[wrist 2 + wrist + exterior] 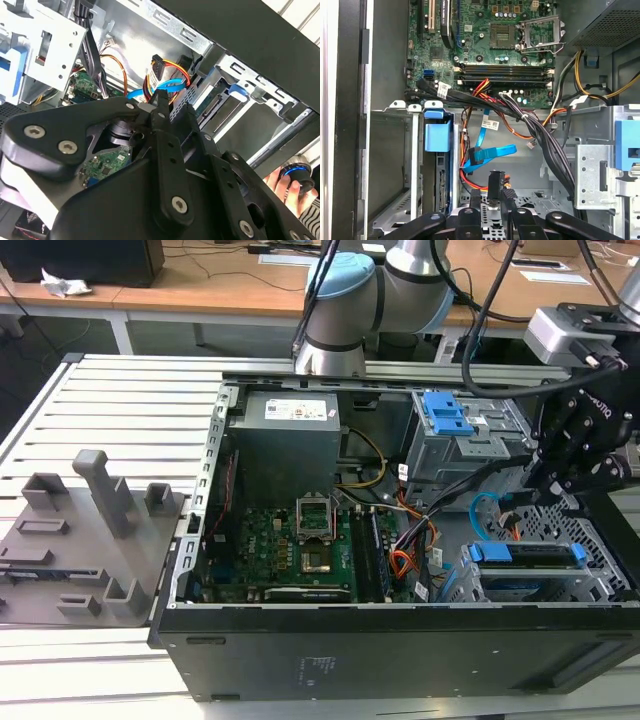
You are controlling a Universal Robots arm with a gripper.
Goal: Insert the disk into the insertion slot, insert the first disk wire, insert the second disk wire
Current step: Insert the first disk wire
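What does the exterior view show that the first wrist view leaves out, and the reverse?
Exterior view: the grey fixture tray beside the computer case, and the arm's blue-capped joint. First wrist view: a dark plug by the red-orange wires. Both: the disk in the insertion slot, the light-blue second disk wire, and the motherboard.

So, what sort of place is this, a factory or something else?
Probably a robotics lab or test room, not a factory line. A robot arm reaches over an open computer case on a slatted aluminium table, and ordinary wooden desks stand behind.
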